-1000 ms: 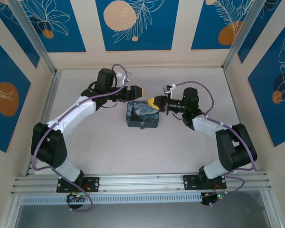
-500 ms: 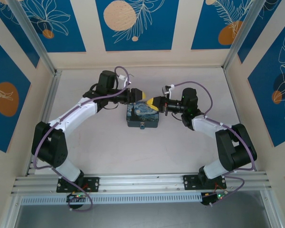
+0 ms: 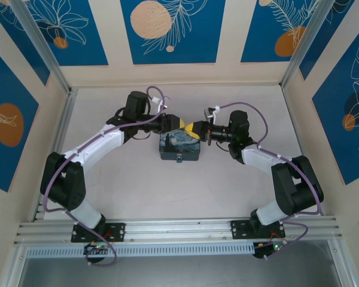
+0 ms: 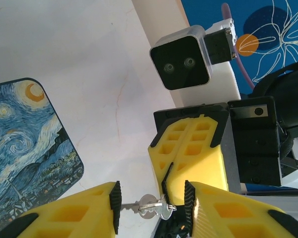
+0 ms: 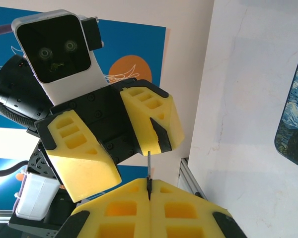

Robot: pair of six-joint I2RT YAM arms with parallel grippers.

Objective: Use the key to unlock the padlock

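Overhead rear view, wrist cameras [image 4: 181, 64] face-to-face

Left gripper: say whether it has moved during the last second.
Yes. The left gripper shifted right and nearer, toward the Starry Night box's far edge.

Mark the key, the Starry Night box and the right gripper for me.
key [image 4: 148, 204]: left wrist view, on its silvery head.
Starry Night box [image 4: 25, 148]: left wrist view, on the painted lid.
right gripper [image 4: 168, 181]: left wrist view, on the seam where its yellow fingertips meet.
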